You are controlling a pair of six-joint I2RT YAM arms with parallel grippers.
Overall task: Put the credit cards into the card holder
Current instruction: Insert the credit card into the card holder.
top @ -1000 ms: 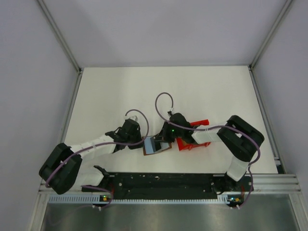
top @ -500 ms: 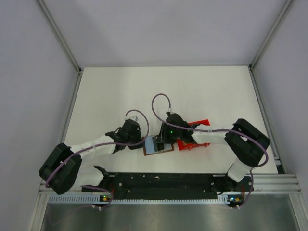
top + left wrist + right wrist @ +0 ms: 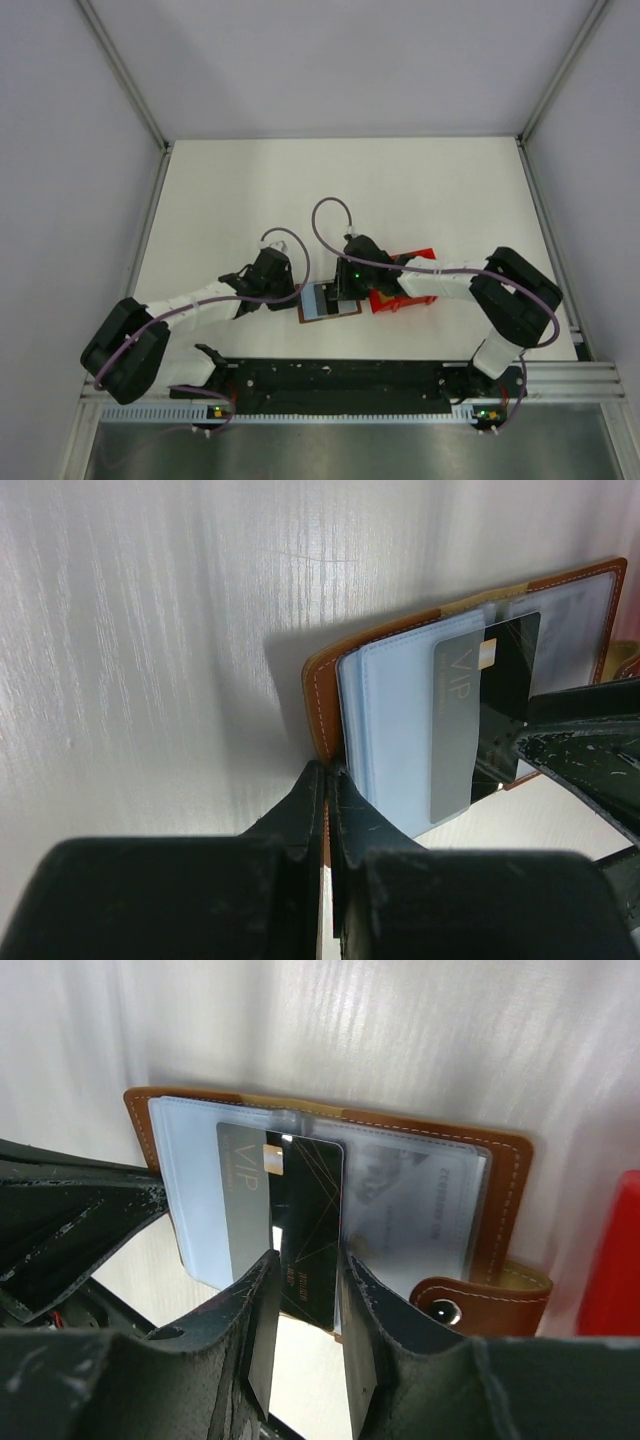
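The brown card holder (image 3: 304, 317) lies open near the table's front edge. It also shows in the left wrist view (image 3: 322, 695) and the right wrist view (image 3: 505, 1210). A light blue card (image 3: 395, 720) and the grey-looking left part of a black VIP card (image 3: 455, 725) lie on its left page. My left gripper (image 3: 296, 297) is shut on the holder's left edge (image 3: 328, 772). My right gripper (image 3: 338, 297) hangs over the holder, jaws narrow, both at the black card's right part. That card's left part goes under a cloudy sleeve.
A small red open box (image 3: 412, 257) stands just right of the holder, under my right arm, and shows as a red edge in the right wrist view (image 3: 615, 1260). Metal frame rails run along the table's sides, and the black base bar (image 3: 340, 375) along its front.
My right gripper has moved a little to the right. My left gripper and the holder have stayed in place.
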